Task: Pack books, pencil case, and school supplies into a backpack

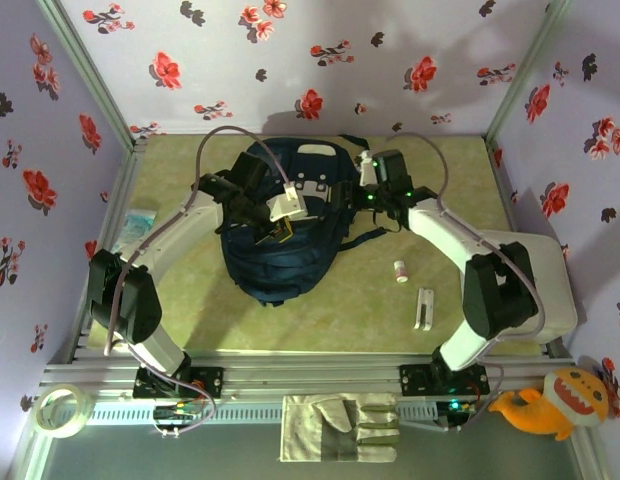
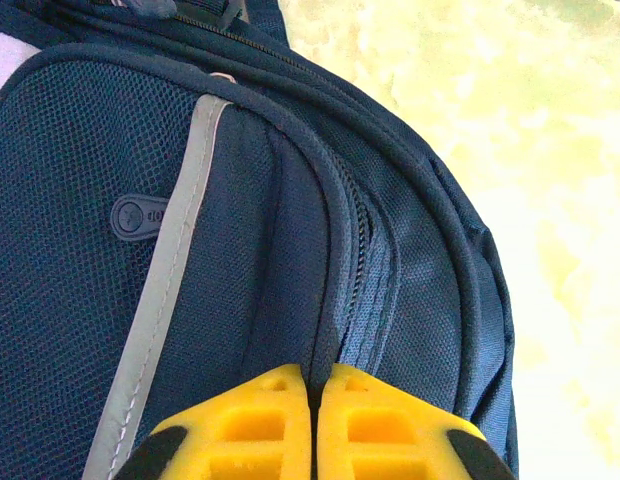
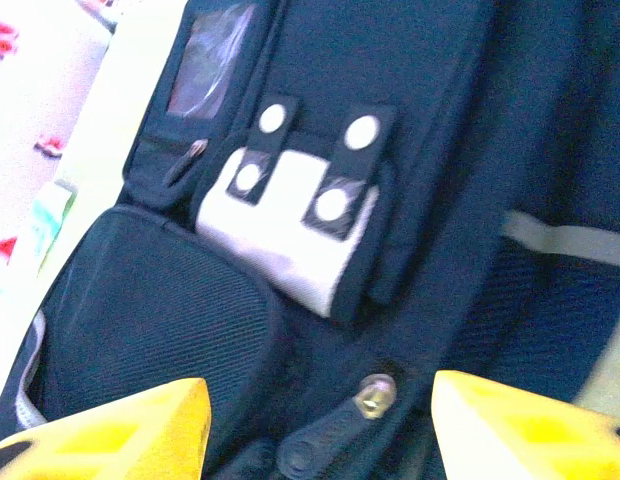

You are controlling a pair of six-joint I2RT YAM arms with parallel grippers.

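The left fingers (image 2: 286, 405) are pressed together, pinching a piped seam of the navy backpack (image 2: 80, 180) just beside its zipper. The right fingers (image 3: 130, 425) stand well apart with nothing between them, hovering over the backpack's front, where a grey-white patch (image 3: 290, 245) carries dark tabs with round snaps. From above, the backpack lies in the middle of the mottled yellow-green counter (image 1: 180, 310), with the left fingers over its centre and the right fingers over its right side. To its right, on the counter, are a small white tube (image 1: 401, 271) and, nearer, a slim white bar (image 1: 424, 308). A pale blue packet (image 1: 140, 222) lies at the left edge. Lavender walls (image 1: 410, 110) with red and dark flowers enclose the counter. Nearer than the arm bases lie a work glove (image 1: 340, 428), a roll of tape (image 1: 62, 410) and an orange plush toy (image 1: 555, 400).
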